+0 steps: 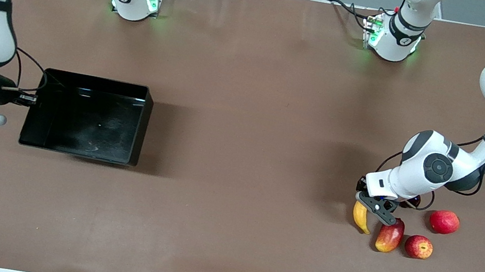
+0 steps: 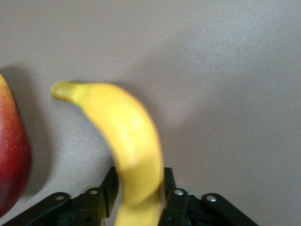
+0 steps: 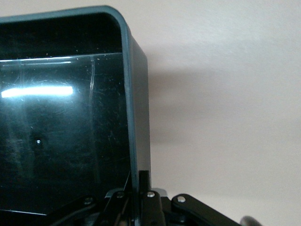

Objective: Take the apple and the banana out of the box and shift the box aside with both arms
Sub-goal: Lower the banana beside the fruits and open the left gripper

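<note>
The yellow banana [image 1: 361,216] lies at the left arm's end of the table, beside the other fruit. My left gripper [image 1: 371,207] is open around the banana [image 2: 127,136], one finger [image 2: 109,186] on each side of it. A small red apple with yellowish patches [image 1: 418,246] lies nearer the front camera. The black tray [image 1: 87,120] sits at the right arm's end. My right gripper [image 1: 29,99] is shut on the tray's end wall [image 3: 136,117], with one finger [image 3: 144,186] outside the wall and the other inside it.
An oblong red-yellow mango [image 1: 390,235] lies right beside the banana and shows in the left wrist view [image 2: 9,155]. A second red apple [image 1: 444,222] and a small dark round fruit [image 1: 411,201], partly hidden under the left arm, lie close by.
</note>
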You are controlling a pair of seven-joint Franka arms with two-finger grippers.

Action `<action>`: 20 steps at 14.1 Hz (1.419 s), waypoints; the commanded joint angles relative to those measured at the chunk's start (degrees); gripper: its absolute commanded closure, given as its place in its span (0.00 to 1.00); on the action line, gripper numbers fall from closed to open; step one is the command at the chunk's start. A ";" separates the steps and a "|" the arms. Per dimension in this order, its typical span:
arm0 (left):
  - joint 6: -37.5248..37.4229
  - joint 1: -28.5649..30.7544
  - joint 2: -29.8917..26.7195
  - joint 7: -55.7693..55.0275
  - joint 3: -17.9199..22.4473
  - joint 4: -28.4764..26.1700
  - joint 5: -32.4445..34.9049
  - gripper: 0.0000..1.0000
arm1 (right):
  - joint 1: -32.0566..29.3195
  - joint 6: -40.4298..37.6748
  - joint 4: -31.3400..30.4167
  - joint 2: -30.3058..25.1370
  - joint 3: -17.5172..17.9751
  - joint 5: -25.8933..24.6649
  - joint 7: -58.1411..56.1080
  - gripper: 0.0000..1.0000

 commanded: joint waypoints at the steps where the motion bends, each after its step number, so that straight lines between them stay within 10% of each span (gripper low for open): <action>1: 0.75 0.53 -0.06 -0.59 -0.11 0.43 1.16 0.00 | -4.54 2.17 0.48 2.92 1.32 0.22 -5.48 1.00; 12: -9.61 1.76 -16.04 -14.46 -5.90 0.51 -5.16 0.00 | -9.39 6.40 0.74 8.48 1.50 0.92 -11.12 1.00; 14: -11.81 1.76 -18.77 -17.45 -6.43 0.43 -7.18 0.00 | -9.74 5.88 1.53 8.56 1.41 0.92 -10.95 0.17; 15: -12.77 1.76 -20.09 -18.77 -6.52 0.51 -8.85 0.00 | -9.83 5.96 1.97 9.00 1.41 0.92 -10.95 0.00; 20: -24.25 1.76 -24.50 -20.71 -6.52 6.91 -18.79 0.00 | -9.83 5.87 5.21 8.65 1.50 0.92 -11.30 0.00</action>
